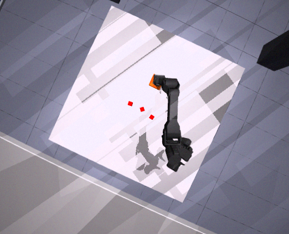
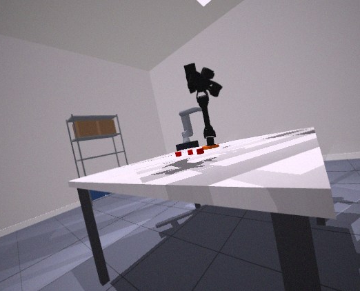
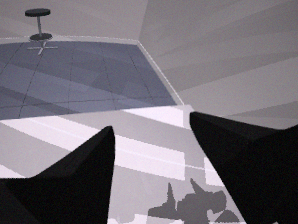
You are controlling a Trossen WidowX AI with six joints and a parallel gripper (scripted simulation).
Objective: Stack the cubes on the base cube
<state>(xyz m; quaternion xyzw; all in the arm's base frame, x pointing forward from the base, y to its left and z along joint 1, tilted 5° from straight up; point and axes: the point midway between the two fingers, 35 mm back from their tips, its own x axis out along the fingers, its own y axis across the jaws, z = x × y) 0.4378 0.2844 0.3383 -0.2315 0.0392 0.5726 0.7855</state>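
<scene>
Three small red cubes lie in a row on the white table [image 1: 105, 69] [image 2: 262, 162] [image 3: 53, 139], apart from one another: one [image 1: 130, 103] [image 2: 178, 154], one [image 1: 142, 109] [image 2: 190, 152] and one [image 1: 151, 117] [image 2: 200, 151]. They look alike, so I cannot tell which is the base cube. My gripper [image 1: 175, 163] [image 2: 200, 77] [image 3: 152, 124] is open and empty. It is raised high above the table, away from the cubes. In the wrist view its two black fingers frame the table's far edge and the floor; no cube shows there.
The arm's orange base plate [image 1: 154, 81] [image 2: 210, 146] sits near the cubes. A grey robot arm [image 2: 187, 124] and a metal shelf with a cardboard box [image 2: 93, 129] stand behind the table. A stool [image 3: 37, 15] stands on the floor.
</scene>
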